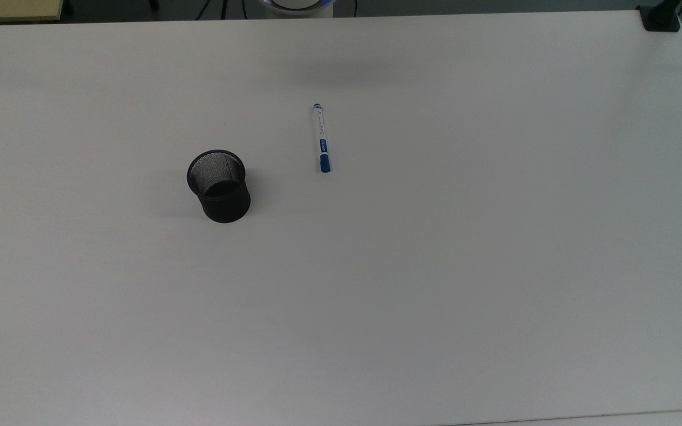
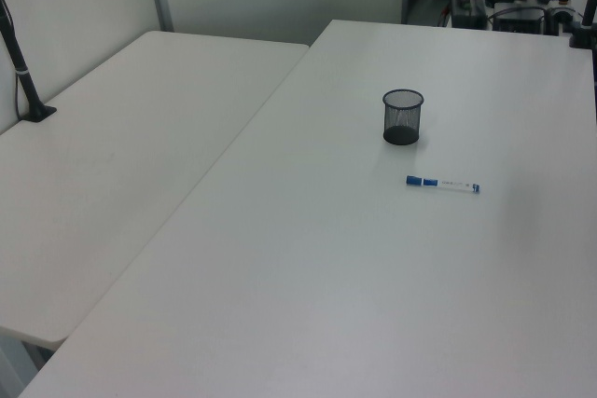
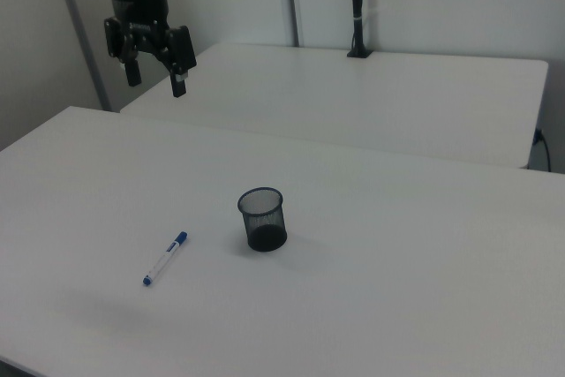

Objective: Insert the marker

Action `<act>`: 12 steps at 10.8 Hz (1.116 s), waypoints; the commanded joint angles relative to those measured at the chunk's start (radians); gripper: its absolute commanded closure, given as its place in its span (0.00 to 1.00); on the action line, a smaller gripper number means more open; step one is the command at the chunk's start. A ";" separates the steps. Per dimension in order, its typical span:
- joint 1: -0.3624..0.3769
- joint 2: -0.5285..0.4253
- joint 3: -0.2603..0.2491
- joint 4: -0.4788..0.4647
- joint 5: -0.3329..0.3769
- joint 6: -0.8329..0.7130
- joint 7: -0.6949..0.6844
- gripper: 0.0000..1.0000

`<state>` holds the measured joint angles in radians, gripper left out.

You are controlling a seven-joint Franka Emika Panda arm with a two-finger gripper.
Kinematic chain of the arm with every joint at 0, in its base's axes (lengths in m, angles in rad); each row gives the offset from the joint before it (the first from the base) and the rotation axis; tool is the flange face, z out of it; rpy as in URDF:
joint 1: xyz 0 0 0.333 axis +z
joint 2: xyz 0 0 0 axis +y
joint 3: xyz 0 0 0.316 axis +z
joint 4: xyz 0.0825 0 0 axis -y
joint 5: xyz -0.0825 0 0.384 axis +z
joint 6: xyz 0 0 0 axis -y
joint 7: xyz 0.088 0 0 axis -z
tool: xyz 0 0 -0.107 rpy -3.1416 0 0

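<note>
The end effector point(image 3: 155, 75) is seen in the right view held high above the bench point(image 1: 436, 284), its two fingers spread apart and nothing between them. It hangs well apart from the cup point(image 3: 262, 219), off toward the right view's upper left, and nothing on the bench is touched by it. The marker point(image 3: 166, 258) lies flat on the bench near the cup, on the right view's left of it, with its blue cap turned toward the cup and its small blue tip pointing away. In the top view the marker point(image 1: 321, 138) is found to the top view's right of the cup point(image 1: 218, 186), the two apart and not touching. The cup stands upright with its mouth open, and nothing is seen inside it. The task is therefore judged not yet begun: the marker remains to be grasped, lifted, tipped upright and dropped into the cup. Around the cup the bench surface is bare, so no obstacle is judged to lie between marker and cup. A second bench point(image 2: 103, 174) adjoins on the left view's left, with a black post point(image 2: 20, 62) clamped to it, well apart from the cup.
</note>
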<state>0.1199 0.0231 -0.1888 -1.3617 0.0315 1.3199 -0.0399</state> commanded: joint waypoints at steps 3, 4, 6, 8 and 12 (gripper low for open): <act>-0.034 -0.008 -0.006 -0.008 0.018 0.025 -0.029 0.00; -0.037 -0.006 -0.006 -0.010 0.013 0.025 -0.031 0.00; -0.057 -0.006 -0.006 -0.011 0.018 0.021 -0.060 0.00; -0.054 0.007 -0.004 -0.017 0.021 0.021 -0.063 0.00; -0.043 0.021 0.008 -0.011 0.024 0.021 -0.055 0.00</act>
<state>0.0686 0.0583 -0.1844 -1.3677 0.0335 1.3225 -0.0818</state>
